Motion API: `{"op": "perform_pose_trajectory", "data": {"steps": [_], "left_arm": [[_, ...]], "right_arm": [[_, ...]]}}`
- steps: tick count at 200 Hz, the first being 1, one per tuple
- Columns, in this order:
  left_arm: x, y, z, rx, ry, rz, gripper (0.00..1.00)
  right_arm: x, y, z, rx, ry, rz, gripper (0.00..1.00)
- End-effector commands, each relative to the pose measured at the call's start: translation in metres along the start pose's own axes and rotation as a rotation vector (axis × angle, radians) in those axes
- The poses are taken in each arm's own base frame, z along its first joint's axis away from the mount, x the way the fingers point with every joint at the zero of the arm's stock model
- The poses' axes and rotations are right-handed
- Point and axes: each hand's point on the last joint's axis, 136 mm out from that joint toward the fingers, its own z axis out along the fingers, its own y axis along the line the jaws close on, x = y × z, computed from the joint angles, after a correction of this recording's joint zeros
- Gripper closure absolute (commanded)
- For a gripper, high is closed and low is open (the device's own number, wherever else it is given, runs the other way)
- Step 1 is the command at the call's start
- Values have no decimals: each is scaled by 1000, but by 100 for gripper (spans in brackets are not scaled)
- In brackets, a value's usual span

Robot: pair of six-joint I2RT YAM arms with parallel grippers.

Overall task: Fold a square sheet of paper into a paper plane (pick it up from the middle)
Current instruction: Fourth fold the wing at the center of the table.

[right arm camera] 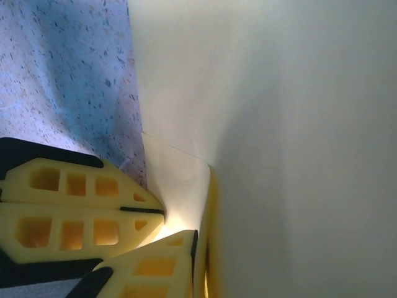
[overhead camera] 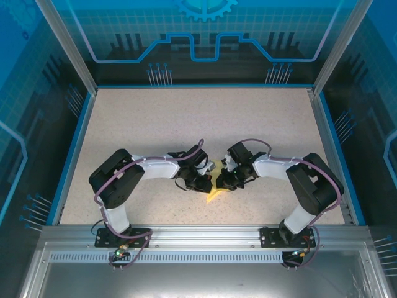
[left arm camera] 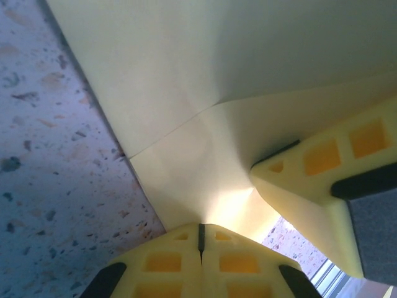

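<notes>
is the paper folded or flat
Folded, at least partly: in the left wrist view one paper layer's edge overlaps another.

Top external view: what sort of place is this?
Probably an enclosed robot work cell in a lab: a speckled tabletop, aluminium frame posts at the corners, and blue wall panels printed with circuit-style graphics.

Left tool and right tool crowd the paper from both sides, nose to nose, but beyond it the worktop lies wide open.
</notes>
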Motion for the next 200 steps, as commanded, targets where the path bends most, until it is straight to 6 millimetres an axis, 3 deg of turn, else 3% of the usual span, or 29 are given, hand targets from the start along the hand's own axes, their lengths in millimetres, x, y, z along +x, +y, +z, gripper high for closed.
{"op": "perform_pose_trajectory", "data": {"steps": [1,40,116,200], "left_arm": [[11,24,11,-89,35,-2,97],[10,28,13,-98,35,-4,98],[1,23,8,-42,4,-18,100],[1,26,6,-35,1,-22,100]], "right_arm": [[5,11,-4,-38,9,-14,82],[5,24,-14,-89,-15,-25,75],[10,32,-21,-132,-17,-22,76],[2,35,-22,-147,-36,-20,80]]}}
